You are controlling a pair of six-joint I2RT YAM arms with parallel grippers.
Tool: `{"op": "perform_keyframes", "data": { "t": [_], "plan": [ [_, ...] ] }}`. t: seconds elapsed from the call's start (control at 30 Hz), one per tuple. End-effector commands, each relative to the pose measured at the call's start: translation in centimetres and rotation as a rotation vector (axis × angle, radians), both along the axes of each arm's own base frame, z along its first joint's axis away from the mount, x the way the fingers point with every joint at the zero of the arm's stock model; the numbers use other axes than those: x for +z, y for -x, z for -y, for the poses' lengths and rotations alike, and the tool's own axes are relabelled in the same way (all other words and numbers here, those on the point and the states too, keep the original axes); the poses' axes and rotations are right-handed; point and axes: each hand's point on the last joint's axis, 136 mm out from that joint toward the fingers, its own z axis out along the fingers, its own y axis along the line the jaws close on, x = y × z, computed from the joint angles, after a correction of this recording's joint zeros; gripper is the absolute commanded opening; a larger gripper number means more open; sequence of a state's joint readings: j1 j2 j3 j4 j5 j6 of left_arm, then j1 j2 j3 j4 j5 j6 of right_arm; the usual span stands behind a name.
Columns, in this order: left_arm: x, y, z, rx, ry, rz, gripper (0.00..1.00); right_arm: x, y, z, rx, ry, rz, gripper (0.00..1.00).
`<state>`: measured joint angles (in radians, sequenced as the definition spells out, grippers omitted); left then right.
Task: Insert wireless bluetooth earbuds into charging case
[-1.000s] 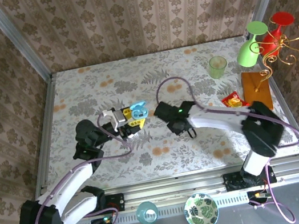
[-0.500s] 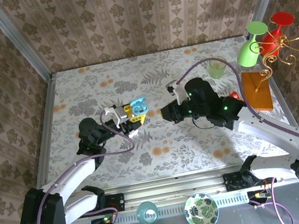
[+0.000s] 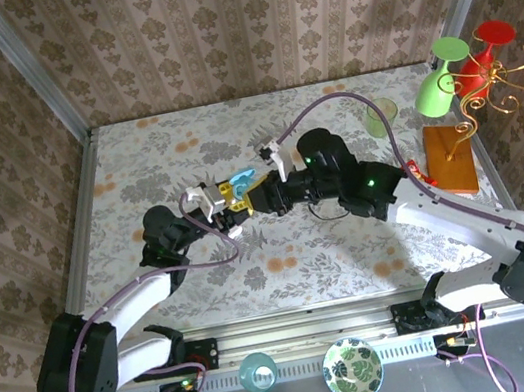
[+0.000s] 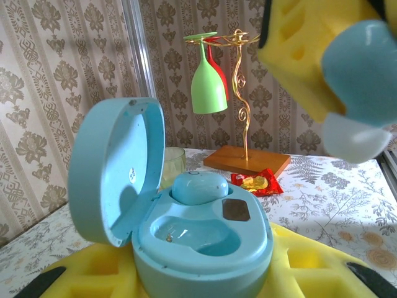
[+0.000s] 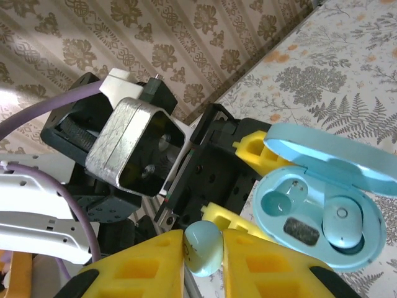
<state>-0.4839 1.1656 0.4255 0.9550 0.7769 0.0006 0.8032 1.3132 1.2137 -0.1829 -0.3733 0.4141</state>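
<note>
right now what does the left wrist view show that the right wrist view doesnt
The left wrist view adds the background: a green wine glass hanging upside down on a gold rack, and a red wrapper. The right wrist view adds the left arm's metal camera housing and a purple cable. Both show the open teal charging case gripped by the left fingers, one earbud seated in it, the other socket empty, and the second earbud pinched between the right fingers.
</note>
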Motion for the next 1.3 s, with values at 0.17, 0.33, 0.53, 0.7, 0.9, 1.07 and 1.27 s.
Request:
{"op": "perform_keyframes", "data": {
  "t": [0.17,0.33,0.53,0.7,0.9,1.07,1.27],
  "plan": [
    [0.5,0.5,0.0,-0.005,0.012,0.047,0.21,1.0,-1.6,-1.1,-0.016,0.026,0.045,0.21],
    [0.5,0.4,-0.1,0.003,0.013,0.048,0.21,-1.3,-3.1,-1.2,-0.068,0.102,0.032,0.21],
    [0.5,0.3,-0.1,0.005,0.014,0.045,0.21,-3.1,-3.8,-1.2,-0.092,0.159,0.014,0.21],
    [0.7,0.2,-0.1,0.010,0.016,0.050,0.21,-3.3,-3.7,-1.3,-0.082,0.161,0.002,0.21],
    [0.7,-0.2,-0.3,0.027,0.016,0.048,0.21,-2.8,-2.7,-1.4,-0.049,0.125,-0.023,0.21],
    [0.8,-0.3,-0.3,0.030,0.017,0.050,0.21,-3.6,-2.6,-0.7,-0.074,0.160,-0.049,0.21],
    [0.8,-0.3,-0.3,0.031,0.015,0.047,0.21,-3.5,-2.4,-0.8,-0.072,0.152,-0.077,0.22]
  ]
}}
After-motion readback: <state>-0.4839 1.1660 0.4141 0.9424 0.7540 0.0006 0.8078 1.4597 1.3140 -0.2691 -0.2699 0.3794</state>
